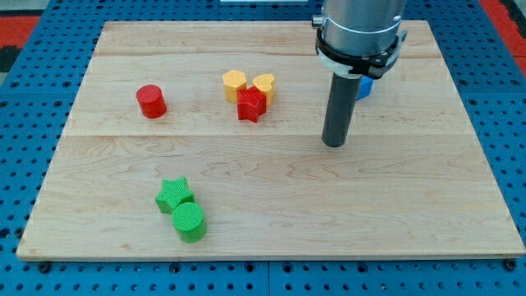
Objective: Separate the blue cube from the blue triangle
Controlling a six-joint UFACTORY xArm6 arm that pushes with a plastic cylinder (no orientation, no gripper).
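Note:
My tip (334,143) rests on the wooden board (271,222), right of centre. Just above and to its right, a blue block (366,87) peeks out from behind the rod and the arm's body. Only a small part of it shows, so I cannot tell its shape, nor whether it is one block or two. The tip stands a short way below and left of that blue patch, apart from it. No other blue block shows anywhere on the board.
A red star (251,105) touches a yellow hexagon (235,84) and a yellow heart (264,85) at top centre. A red cylinder (151,101) stands at the left. A green star (174,195) and green cylinder (189,222) sit together at bottom left.

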